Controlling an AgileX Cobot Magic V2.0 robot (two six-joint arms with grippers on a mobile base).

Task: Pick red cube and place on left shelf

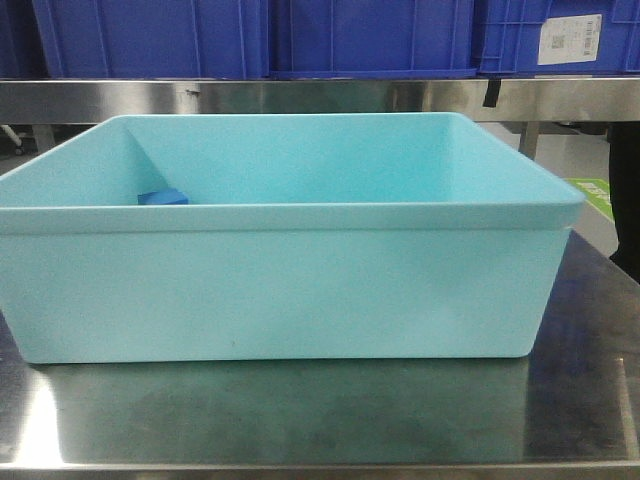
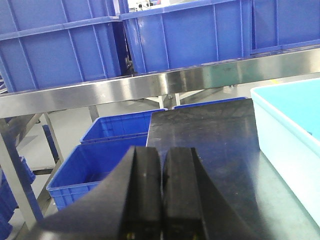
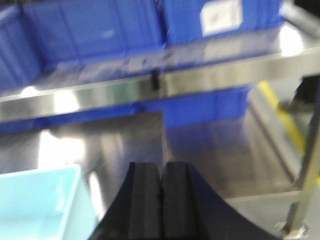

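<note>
Left gripper (image 2: 161,162) and right gripper (image 3: 161,175): matte black pads pressed together, holding nothing. A smooth turquoise plastic tub (image 1: 300,215) with rounded corners stands on the brushed-steel table (image 1: 300,410). The left shelf (image 1: 300,97) has a flat steel rail beyond the table's far edge and carries ribbed blue crates (image 1: 150,40). Red cube: not discernible.

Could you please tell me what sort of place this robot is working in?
Probably a warehouse or factory storage area: large blue crates sit on a steel rack, one bearing a printed label, and a steel worktable holds a light-blue tub.
</note>
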